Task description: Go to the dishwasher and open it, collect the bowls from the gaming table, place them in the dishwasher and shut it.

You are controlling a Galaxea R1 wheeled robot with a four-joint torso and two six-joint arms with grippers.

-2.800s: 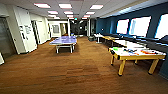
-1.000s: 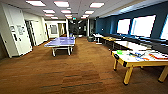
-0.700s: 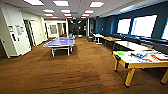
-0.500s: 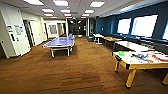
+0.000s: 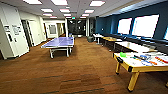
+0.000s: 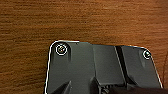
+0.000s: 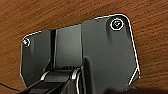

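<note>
Head view: one gaming table (image 5: 136,65) right, one blue ping-pong table (image 5: 59,42) ahead; gripper states unclear.

Yellow table (image 5: 136,67) cut off at right edge; items on it blurred.

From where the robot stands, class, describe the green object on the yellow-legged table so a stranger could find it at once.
Look to the blue wall with bright windows, then down to the nearest table, the yellow-legged table. On its near-left corner sits the green object, small and rounded. It is the one bright green thing there; the items beside it are blue, orange and red.
</note>
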